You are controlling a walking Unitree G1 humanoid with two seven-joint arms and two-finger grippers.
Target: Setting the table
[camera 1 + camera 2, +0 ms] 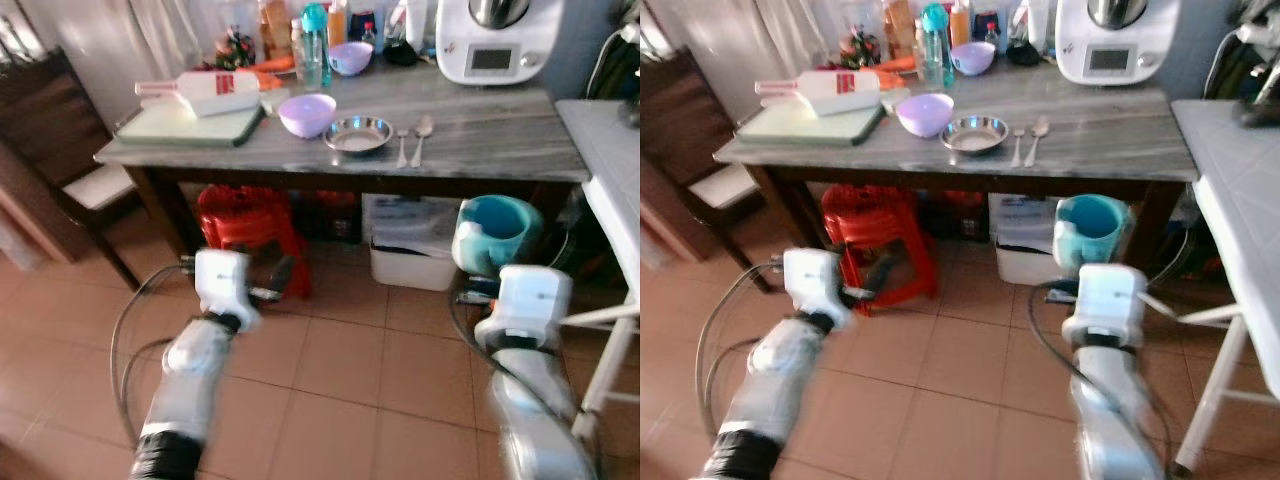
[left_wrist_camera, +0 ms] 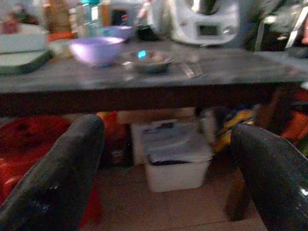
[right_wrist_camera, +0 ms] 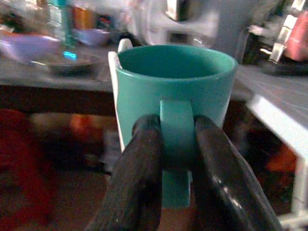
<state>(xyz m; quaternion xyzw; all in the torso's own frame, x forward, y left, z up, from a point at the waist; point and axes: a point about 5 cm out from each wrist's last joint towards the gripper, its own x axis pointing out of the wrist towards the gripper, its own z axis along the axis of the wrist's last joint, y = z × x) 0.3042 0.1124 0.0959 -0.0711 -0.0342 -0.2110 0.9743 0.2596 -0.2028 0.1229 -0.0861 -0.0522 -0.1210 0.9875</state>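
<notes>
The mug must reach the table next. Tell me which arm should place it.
Right. The right gripper already has its fingers shut on the mug handle, in front of the table edge near the spoons. The left gripper is open and holds nothing.

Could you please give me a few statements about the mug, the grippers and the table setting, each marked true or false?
1. The right gripper grips the teal mug by its handle. True.
2. The left gripper holds a spoon. False: its fingers are open and hold nothing.
3. The mug already stands on the table. False: it is held in front of the table's edge.
4. Two spoons lie beside the metal dish. True.
5. The purple bowl lies on the floor. False: it stands on the table.
</notes>
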